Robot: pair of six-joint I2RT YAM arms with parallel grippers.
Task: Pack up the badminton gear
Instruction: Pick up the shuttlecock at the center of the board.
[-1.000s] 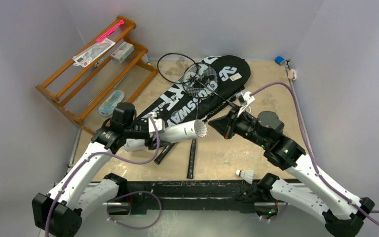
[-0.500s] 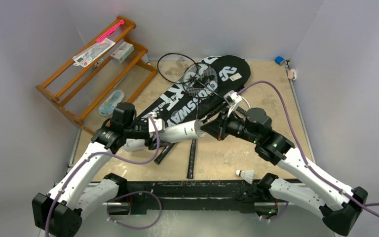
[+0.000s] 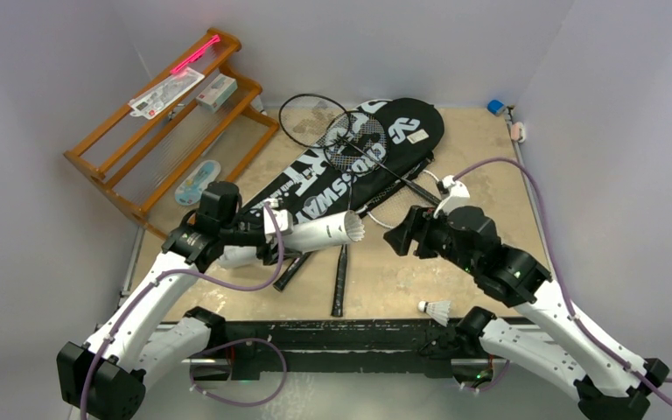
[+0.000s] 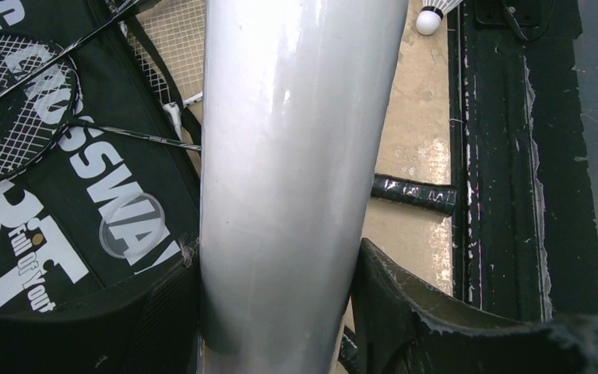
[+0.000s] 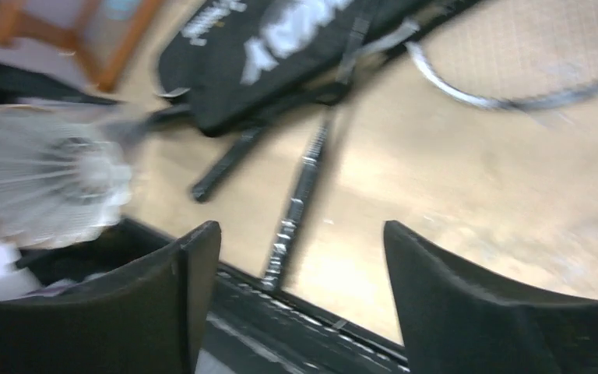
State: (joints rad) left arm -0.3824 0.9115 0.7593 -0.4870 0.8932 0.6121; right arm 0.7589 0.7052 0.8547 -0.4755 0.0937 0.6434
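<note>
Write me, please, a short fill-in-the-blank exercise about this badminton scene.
1. The left gripper is shut on the white tube, while the right gripper has its jaws ____.
2. A loose shuttlecock lies on the table near the ____ arm's base.
3. The wooden rack stands in the table's far ____ corner.
Missing words: open; right; left.

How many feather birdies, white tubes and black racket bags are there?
Shuttlecocks: 2, one in the tube's mouth, one loose near the front edge
White tube: 1
Black cover: 1, CROSSWAY
Total: 4
</note>
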